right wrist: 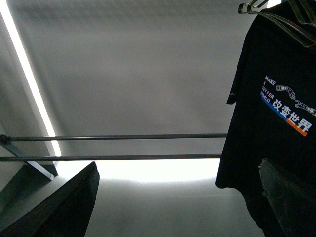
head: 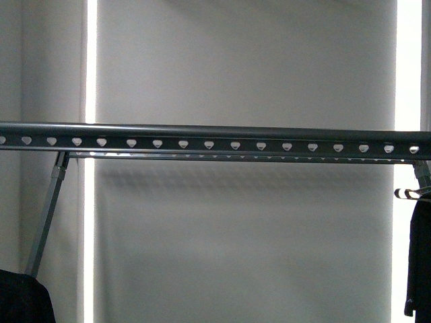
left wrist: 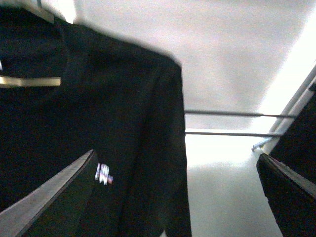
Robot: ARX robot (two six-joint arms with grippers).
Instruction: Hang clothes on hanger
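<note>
The hanger (head: 209, 140), a long dark grey rail with a row of heart-shaped holes, crosses the front view; its thin bars (right wrist: 123, 137) also show in the right wrist view. The clothes (right wrist: 276, 113), a black T-shirt with white "MAKE A BETTER WORLD" print, hang on a wire coat hanger (right wrist: 276, 17), its lower edge close by one finger (right wrist: 291, 197). My right gripper (right wrist: 177, 164) is open and holds nothing. My left gripper (left wrist: 176, 154) is open too, close in front of a black garment (left wrist: 98, 123) with a small blurred light mark.
A slanted grey leg (head: 46, 215) props the rail's left end. Below the rail's right end, a wire hanger (head: 411, 194) carries a black garment (head: 419, 262). Another dark garment (head: 20, 299) shows at the lower left. Pale wall panels with bright light strips fill the background.
</note>
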